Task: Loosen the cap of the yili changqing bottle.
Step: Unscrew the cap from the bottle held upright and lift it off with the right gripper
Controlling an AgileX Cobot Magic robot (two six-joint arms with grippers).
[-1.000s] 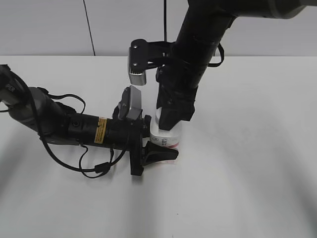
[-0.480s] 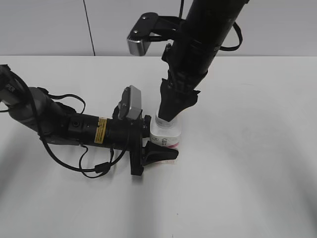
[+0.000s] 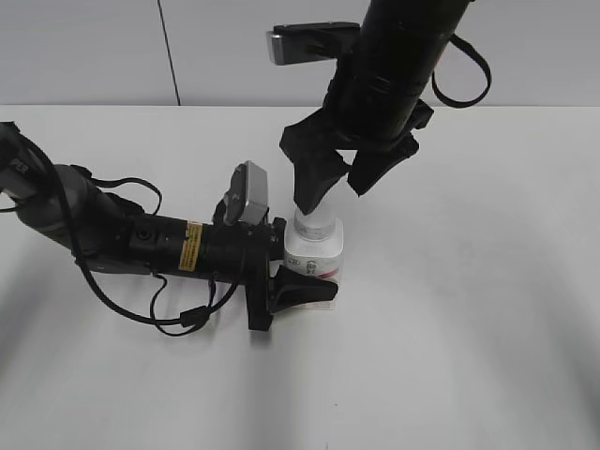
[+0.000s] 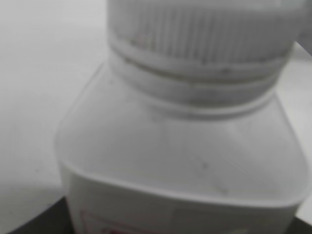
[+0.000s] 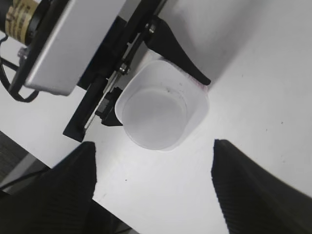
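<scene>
The white table (image 3: 487, 309) carries everything. The right arm (image 3: 398, 56) comes down steeply from the top of the exterior view, its wrist camera jutting out to the left near the top. The left arm (image 3: 103, 234) lies low and nearly level along the table, reaching in from the left edge toward the middle.

The right pincer (image 3: 336, 183) hangs above the bottle with its two dark fingers (image 3: 309, 173) spread wide and touching nothing; in its wrist view the fingers sit at the lower corners with the cap between them, well below. A second ago this pincer was down over the bottle's top, hiding the cap; since then the arm has risen, the fingers have parted, and the wrist has turned so both fingers show side by side.

The left pincer (image 3: 298, 272) is closed around the lower body of the bottle (image 3: 314, 255), one finger in front of the label and the other mostly hidden behind. It has not moved over the last second.

The bottle stands upright on the table near the middle, in the same place as before, pink-red label low on its front. The cap (image 3: 314, 225) sits on the neck, now uncovered; the left wrist view shows its ribbed side close up, resting on the neck ring.
</scene>
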